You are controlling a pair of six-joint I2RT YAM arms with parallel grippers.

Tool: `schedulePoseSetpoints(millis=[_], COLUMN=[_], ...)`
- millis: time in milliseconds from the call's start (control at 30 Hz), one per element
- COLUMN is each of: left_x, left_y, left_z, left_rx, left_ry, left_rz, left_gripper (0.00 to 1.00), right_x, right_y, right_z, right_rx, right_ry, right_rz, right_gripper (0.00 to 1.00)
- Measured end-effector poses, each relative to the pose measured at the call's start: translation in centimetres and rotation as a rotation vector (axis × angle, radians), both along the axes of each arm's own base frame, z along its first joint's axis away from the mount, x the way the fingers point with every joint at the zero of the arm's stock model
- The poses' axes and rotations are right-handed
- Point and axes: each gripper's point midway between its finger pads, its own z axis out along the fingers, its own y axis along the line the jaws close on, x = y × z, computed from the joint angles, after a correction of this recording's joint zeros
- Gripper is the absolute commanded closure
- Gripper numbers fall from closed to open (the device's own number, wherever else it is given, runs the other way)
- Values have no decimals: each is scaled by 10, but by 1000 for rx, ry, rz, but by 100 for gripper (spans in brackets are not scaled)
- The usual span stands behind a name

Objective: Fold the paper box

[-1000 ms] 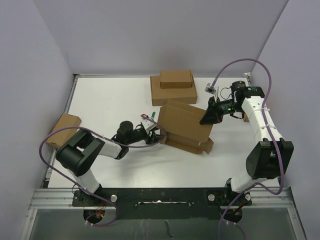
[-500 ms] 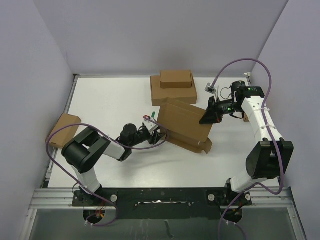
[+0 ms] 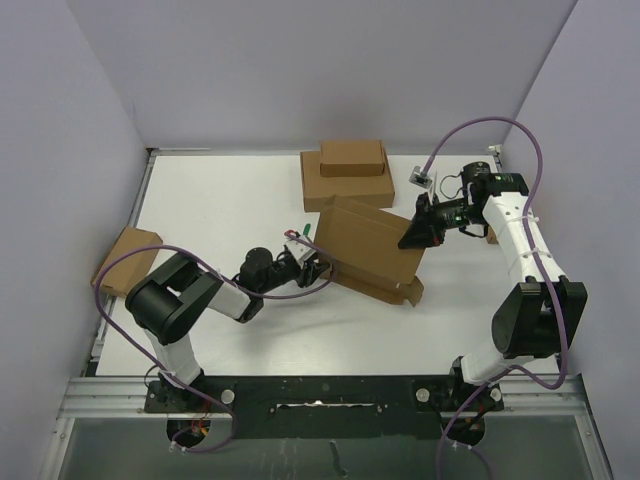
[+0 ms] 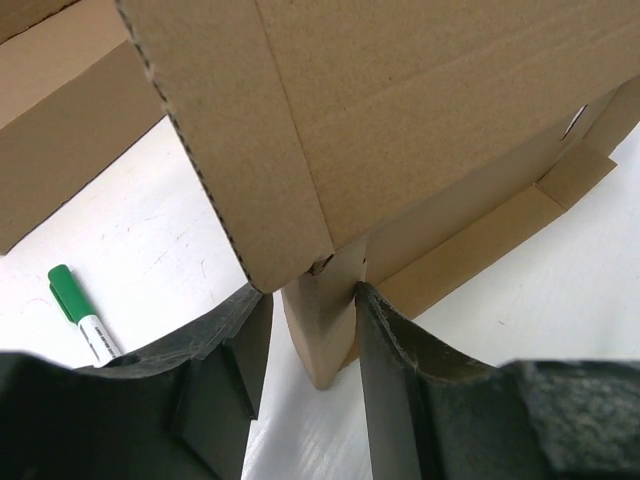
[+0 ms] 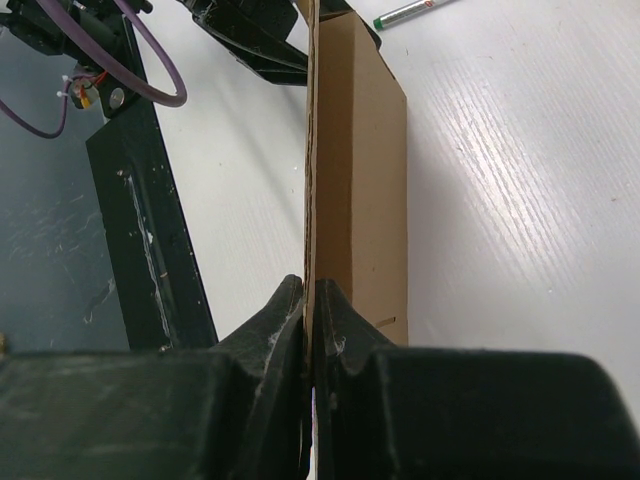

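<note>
The paper box [image 3: 372,243] is a brown corrugated mailer, partly raised and tilted at the table's middle. My left gripper [image 3: 318,267] lies low at its near left corner. In the left wrist view the left gripper [image 4: 311,300] is open, with a hanging corner tab [image 4: 322,335] between its jaws. The right finger [image 4: 385,340] touches the tab and the left finger stands apart from it. My right gripper [image 3: 418,234] is shut on the box's thin right panel edge. The right wrist view shows that gripper [image 5: 311,300] pinching the panel [image 5: 358,150] edge-on.
Two stacked plain brown boxes [image 3: 346,182] stand behind the mailer. A small brown box [image 3: 128,258] sits at the table's left edge. A green marker [image 3: 305,229] lies left of the mailer, also in the left wrist view [image 4: 78,315]. The black frame rail [image 5: 150,220] runs along the near side.
My left gripper has moved right and nearer, up to the box's near left corner, and the box's lower flaps have drawn in slightly. The right arm has held still.
</note>
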Motion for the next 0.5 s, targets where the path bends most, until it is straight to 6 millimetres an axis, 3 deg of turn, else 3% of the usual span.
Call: schedulePoseSetpoints(millis=[500], left_x=[0], left_y=[1], left_z=[-8], left_rx=[-10], left_ry=[36], left_rz=[-2], left_gripper=[69], right_x=[-1], right_y=[2], right_z=[-1], right_rx=[7], right_ry=[11], right_rz=[8], right_gripper=[100])
